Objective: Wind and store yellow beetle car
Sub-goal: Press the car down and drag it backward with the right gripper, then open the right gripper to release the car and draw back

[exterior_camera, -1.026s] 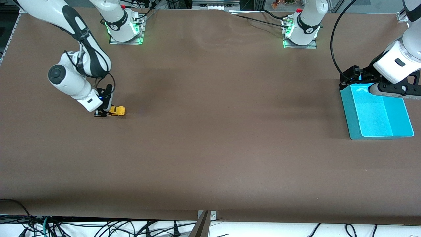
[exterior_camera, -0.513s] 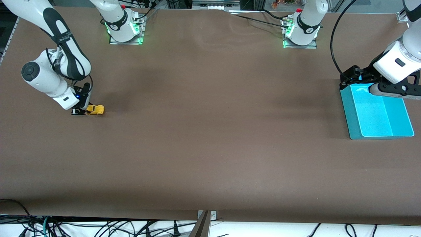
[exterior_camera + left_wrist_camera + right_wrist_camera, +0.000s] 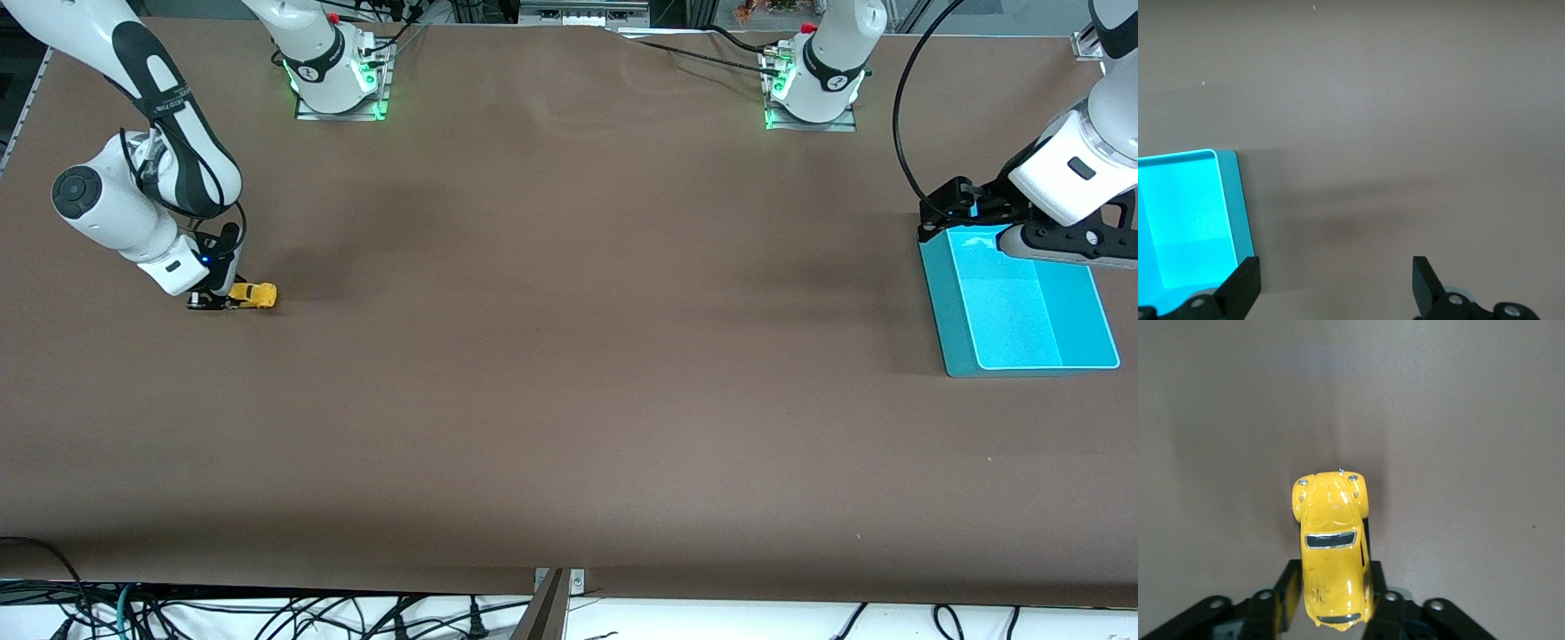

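The yellow beetle car (image 3: 255,294) stands on the brown table near the right arm's end. In the right wrist view the car (image 3: 1331,540) points away from the wrist, its rear between the fingers. My right gripper (image 3: 220,301) is low at the table around that rear. Its fingers (image 3: 1290,585) stand slightly parted, with a thin gap on one side of the car, so the right gripper (image 3: 1335,590) is open. My left gripper (image 3: 956,206) hangs wide open over the corner of the teal bin (image 3: 941,302) and holds nothing (image 3: 1335,283).
The teal bin (image 3: 1239,213) sits at the left arm's end of the table; nothing shows in the part in view. Brown table surface stretches between the car and the bin. Cables hang along the table edge nearest the front camera.
My right gripper dragged the car backward along the table toward the right arm's end, then almost stopped. Its fingers have eased off the car. The left arm has not moved.
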Controlling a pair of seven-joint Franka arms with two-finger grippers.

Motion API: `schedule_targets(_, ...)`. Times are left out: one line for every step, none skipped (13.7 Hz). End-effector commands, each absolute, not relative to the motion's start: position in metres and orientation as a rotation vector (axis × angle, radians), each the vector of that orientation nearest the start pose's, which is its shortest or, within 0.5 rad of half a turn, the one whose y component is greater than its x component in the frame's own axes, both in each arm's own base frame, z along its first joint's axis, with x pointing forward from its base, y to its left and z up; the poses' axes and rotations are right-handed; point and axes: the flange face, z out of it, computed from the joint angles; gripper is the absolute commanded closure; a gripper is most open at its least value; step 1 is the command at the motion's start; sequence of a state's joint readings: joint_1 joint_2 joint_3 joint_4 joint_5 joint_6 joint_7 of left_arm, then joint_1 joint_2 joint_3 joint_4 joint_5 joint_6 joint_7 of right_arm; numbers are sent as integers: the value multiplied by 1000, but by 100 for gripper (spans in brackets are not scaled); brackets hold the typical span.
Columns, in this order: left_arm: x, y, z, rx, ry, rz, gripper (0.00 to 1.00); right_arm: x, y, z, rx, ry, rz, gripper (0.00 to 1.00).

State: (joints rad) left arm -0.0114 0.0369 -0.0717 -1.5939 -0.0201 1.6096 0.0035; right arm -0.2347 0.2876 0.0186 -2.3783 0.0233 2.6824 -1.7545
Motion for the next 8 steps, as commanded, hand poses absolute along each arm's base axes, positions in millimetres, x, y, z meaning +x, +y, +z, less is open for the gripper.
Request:
schedule_targets(563,-47,603,-3138,137,34,0,517,-93,232,-2292,-2123,-45,0)
schedule_targets(563,-48,603,-3138,140,34,0,526,-84,242,-2286,-2124,-52,0)
schedule_targets(563,-47,603,-3138,137,34,0,534,-79,252,-2275,-2124,-48,0)
schedule_targets(563,-47,603,-3138,137,34,0,541,-72,261,-2258,-2123,-40,0)
schedule_targets(563,-47,603,-3138,137,34,0,549,-66,274,-2253,-2116,-35,0)
schedule_targets(563,-48,603,-3138,140,34,0,555,-63,287,-2250,-2103,-22,0)
schedule_targets(563,-48,603,-3138,140,34,0,561,-61,300,-2240,-2107,-16,0)
schedule_targets(563,-47,603,-3138,137,34,0,567,-54,315,-2228,-2125,-19,0)
